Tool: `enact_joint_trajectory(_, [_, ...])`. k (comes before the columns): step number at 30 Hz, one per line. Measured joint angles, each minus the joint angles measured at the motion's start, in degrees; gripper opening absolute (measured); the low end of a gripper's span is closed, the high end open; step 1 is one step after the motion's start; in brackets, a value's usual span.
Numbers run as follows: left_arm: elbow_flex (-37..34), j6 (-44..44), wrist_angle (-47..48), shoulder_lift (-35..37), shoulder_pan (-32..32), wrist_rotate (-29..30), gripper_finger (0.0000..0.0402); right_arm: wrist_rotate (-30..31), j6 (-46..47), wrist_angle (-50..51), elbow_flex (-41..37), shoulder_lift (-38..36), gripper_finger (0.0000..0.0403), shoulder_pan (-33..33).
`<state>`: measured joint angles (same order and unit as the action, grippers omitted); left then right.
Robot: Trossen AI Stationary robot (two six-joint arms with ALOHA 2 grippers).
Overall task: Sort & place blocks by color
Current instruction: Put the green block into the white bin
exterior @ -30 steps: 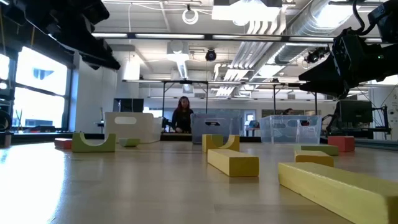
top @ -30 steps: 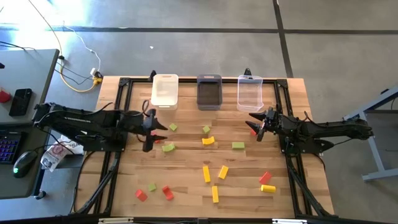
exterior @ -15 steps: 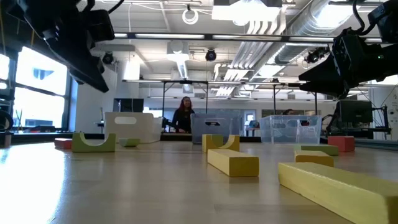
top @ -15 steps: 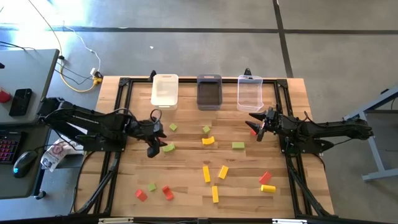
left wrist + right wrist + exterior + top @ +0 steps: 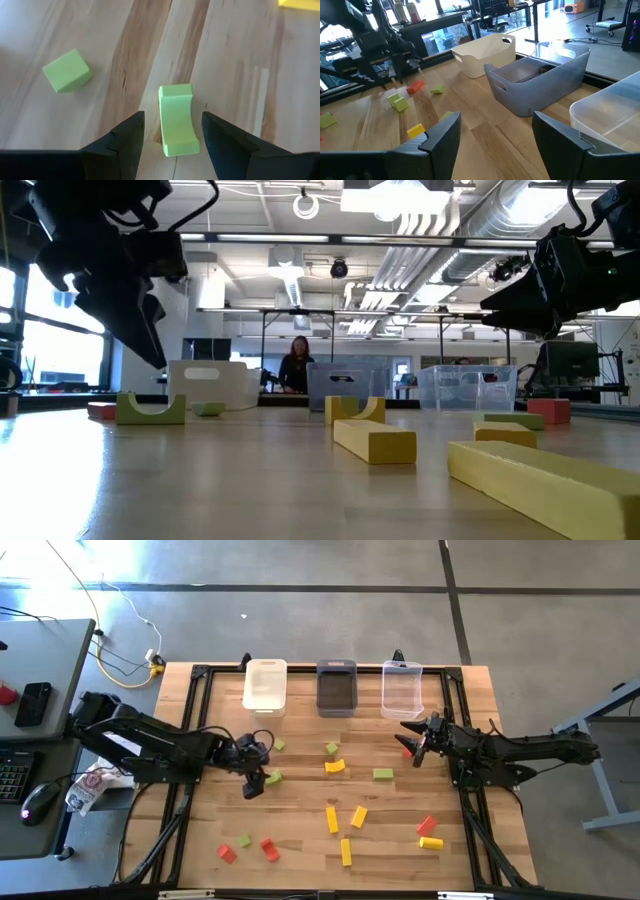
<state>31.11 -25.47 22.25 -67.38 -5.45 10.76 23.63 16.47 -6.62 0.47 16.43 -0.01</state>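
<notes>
Red, yellow and light green blocks lie scattered flat on the wooden table (image 5: 300,800). My left gripper (image 5: 256,780) is open and hangs above a light green arched block (image 5: 176,120), which lies flat between the lines of its two fingers, untouched. A green cube (image 5: 66,71) sits beside it. In the low view this gripper (image 5: 150,350) is clear of the table top. My right gripper (image 5: 415,745) is open and waits in the air near the clear bin (image 5: 402,690), beside a red block (image 5: 407,752).
The white bin (image 5: 265,685), dark grey bin (image 5: 336,687) and clear bin stand in a row at the far edge. Yellow bars (image 5: 332,818) lie mid-table, a yellow arch (image 5: 335,766) and a green bar (image 5: 383,774) farther back, and red blocks (image 5: 269,849) near the front. A person (image 5: 295,365) stands in the room beyond.
My left gripper has moved toward the table's near edge and a little to the right, coming down and tipping its fingers downward over the green arched block. The right arm and the blocks have kept still.
</notes>
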Motion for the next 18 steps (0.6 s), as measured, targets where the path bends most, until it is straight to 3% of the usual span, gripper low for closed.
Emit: enact_joint_trajectory(18, [-0.02,-0.05,-4.53,-7.6,-0.31,-0.23,0.0184,-0.01,0.0,0.19,0.0,0.02,0.0232,0.0])
